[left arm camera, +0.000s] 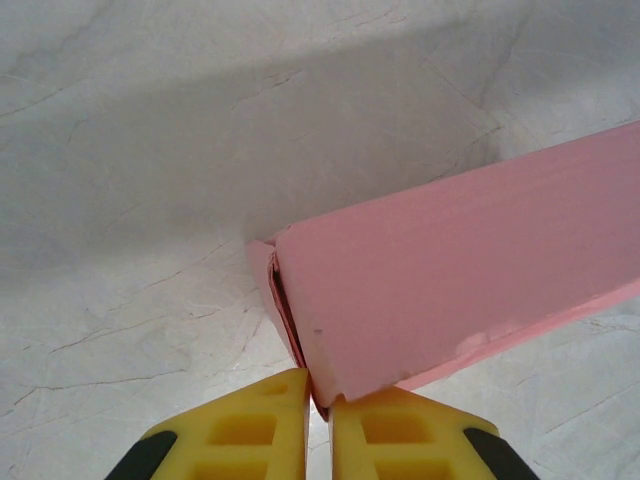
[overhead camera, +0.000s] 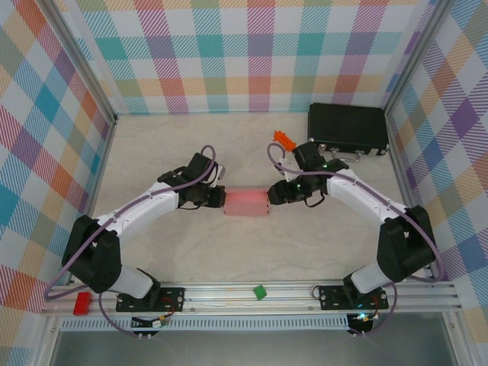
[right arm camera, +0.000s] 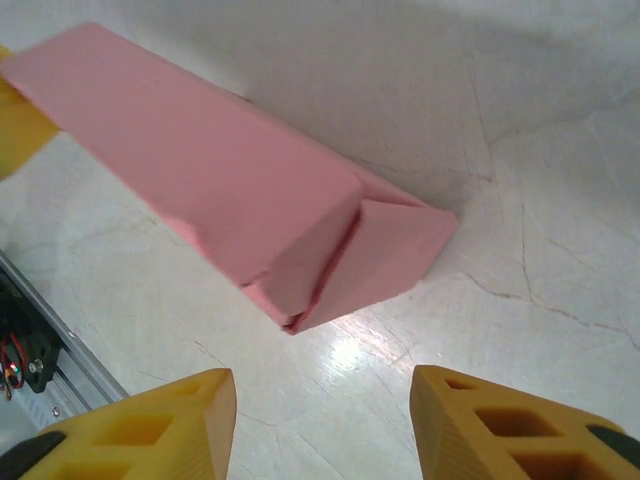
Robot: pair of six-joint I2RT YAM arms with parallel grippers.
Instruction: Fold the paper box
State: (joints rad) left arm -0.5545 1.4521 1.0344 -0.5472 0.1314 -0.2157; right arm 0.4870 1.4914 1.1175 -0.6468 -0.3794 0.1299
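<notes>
- Yellow fingers [left arm camera: 250, 430] of the left gripper [left arm camera: 320, 392], almost together, clenched on the nearest corner of the paper box [left arm camera: 450, 270].
- Pink paper box folded into a long closed shape, running away from the left gripper toward its right, over the pale table [left arm camera: 120, 200]; resting or slightly lifted, cannot tell.
- From above: paper box [overhead camera: 246, 202] between both grippers, left gripper [overhead camera: 223, 200] at one end, right gripper [overhead camera: 271, 195] at the other.
- Right gripper [right arm camera: 320, 400] unclenched, jaws wide apart, touching nothing; tucked end flap of the paper box [right arm camera: 220, 180] just ahead of it, bare table in between.
- Beyond the right gripper: small orange bit [overhead camera: 284, 140], then black hard case [overhead camera: 348, 128], both well apart from the paper box.
- Behind both grippers, on the metal rail [overhead camera: 320, 288]: green bit [overhead camera: 260, 291] and red block [overhead camera: 81, 303].
</notes>
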